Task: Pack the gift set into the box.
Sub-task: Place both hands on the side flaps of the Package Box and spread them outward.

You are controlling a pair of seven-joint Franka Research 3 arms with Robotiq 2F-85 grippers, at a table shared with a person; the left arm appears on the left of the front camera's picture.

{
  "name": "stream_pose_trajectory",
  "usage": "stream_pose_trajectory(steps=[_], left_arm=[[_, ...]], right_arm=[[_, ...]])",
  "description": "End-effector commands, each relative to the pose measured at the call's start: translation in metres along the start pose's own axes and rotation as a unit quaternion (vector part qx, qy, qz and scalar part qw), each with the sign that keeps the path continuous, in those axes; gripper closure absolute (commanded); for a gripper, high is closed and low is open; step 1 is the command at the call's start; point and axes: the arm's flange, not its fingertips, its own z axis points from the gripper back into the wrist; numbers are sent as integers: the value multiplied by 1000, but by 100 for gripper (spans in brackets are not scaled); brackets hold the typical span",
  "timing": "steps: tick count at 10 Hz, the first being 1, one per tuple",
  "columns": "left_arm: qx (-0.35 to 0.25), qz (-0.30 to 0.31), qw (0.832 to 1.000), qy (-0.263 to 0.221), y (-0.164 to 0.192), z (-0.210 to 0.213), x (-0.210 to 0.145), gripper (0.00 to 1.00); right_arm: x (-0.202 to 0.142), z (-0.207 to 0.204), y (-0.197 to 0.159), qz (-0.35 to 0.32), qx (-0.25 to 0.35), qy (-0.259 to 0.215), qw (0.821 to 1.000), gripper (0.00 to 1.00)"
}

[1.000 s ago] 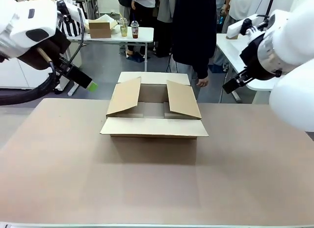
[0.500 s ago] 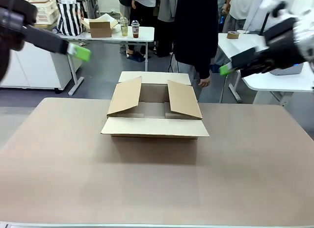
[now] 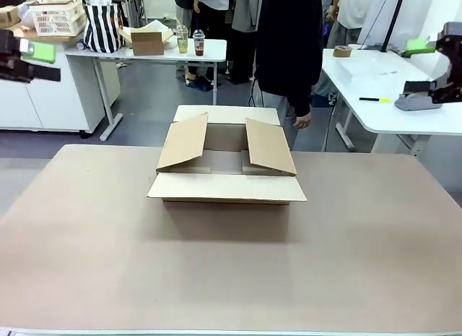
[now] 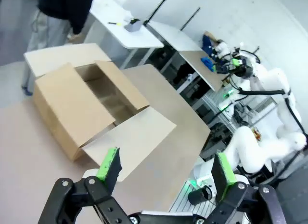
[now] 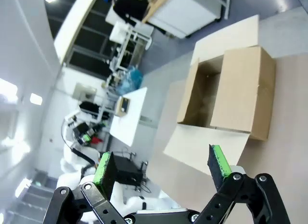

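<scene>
While both arms hang high and wide of the table (image 3: 108, 264), I see the box (image 3: 227, 188) standing at the table's middle, toward the far edge. Its four flaps are unsealed: the near and far flaps are folded outward, and the two side flaps slant over the opening. Left gripper (image 4: 166, 167): I read its fingers as spread wide, with only air between the green pads (image 4: 109, 162). Right gripper (image 5: 161, 165): likewise spread and holding nothing. A person (image 3: 289, 54) in dark clothes stands just behind the box, one hand (image 3: 302, 121) hanging near its far right corner.
</scene>
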Motion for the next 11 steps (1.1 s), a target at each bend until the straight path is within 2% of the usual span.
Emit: stream_pose_trajectory(steps=[1,2,9,10,11], left_arm=[[67,12,998,10,-10,-27,-46,0],[0,0,1000,0,0,0,0,0],[1,9,1000,2,-4,2,-2,0],[39,13,998,50,-23,-12,20,0],[113,14,987,110,-46,-44,48,0]], right_arm=[[-6,-8,17,30,-5,19,999,0],[-6,-8,17,30,-5,19,999,0],[-6,-8,17,30,-5,19,999,0],[-6,-8,17,30,-5,19,999,0],[-6,-8,17,30,-5,19,999,0]])
